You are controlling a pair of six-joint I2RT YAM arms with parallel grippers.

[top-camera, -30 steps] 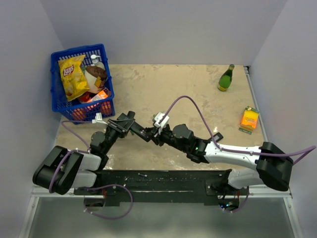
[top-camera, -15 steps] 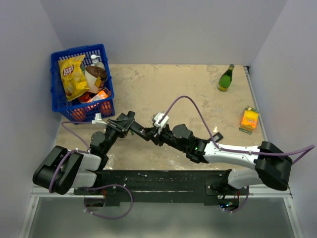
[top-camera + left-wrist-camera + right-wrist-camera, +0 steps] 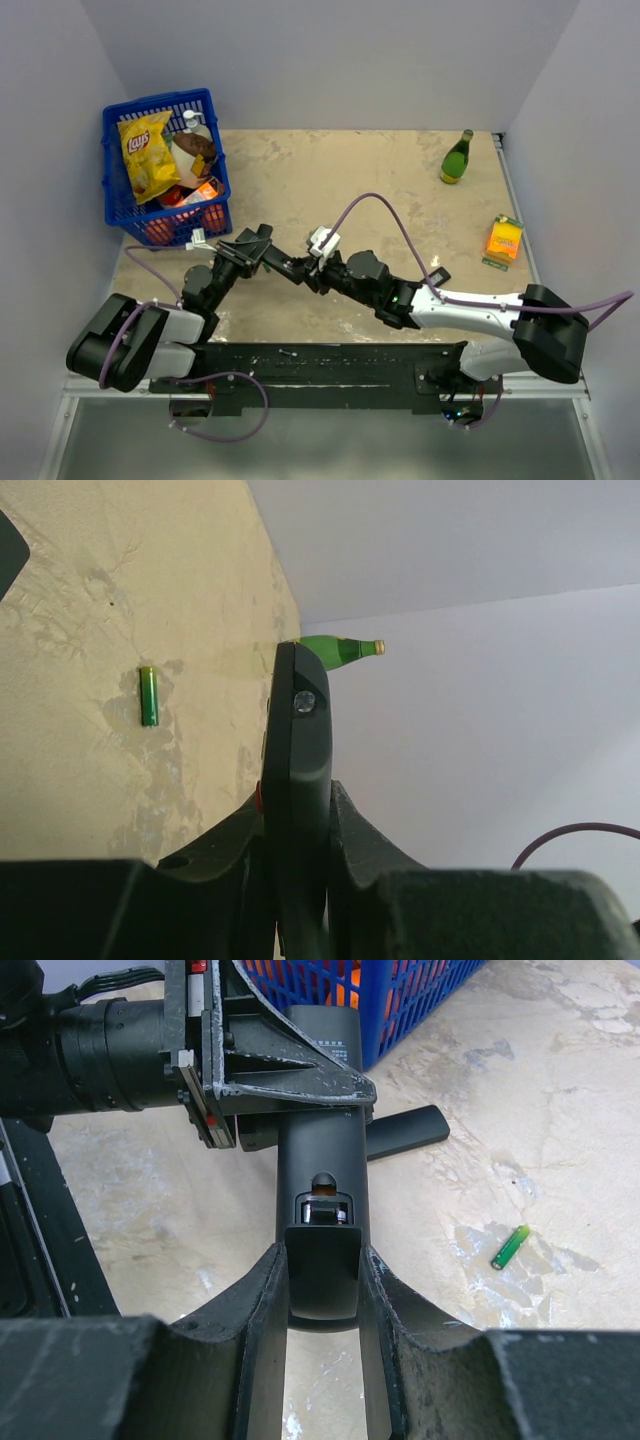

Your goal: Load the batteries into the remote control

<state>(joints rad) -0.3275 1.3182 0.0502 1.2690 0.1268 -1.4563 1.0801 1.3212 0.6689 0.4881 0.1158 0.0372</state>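
The remote control (image 3: 318,1160), a slim black bar, is held off the table between both arms. My left gripper (image 3: 297,800) is shut on its far end and sees it edge-on (image 3: 300,720). My right gripper (image 3: 322,1255) is shut on the small black back cover (image 3: 322,1285), which lies partway over the open battery bay; metal contacts (image 3: 335,1210) show in the gap. One green battery (image 3: 509,1247) lies on the table to the right, also seen in the left wrist view (image 3: 149,695). In the top view the two grippers meet at centre left (image 3: 285,262).
A blue basket (image 3: 160,100) of snacks stands at the back left, close behind the left gripper. A shorter black remote (image 3: 405,1132) lies beside the held one. A green bottle (image 3: 456,158) and an orange carton (image 3: 504,242) are at the far right.
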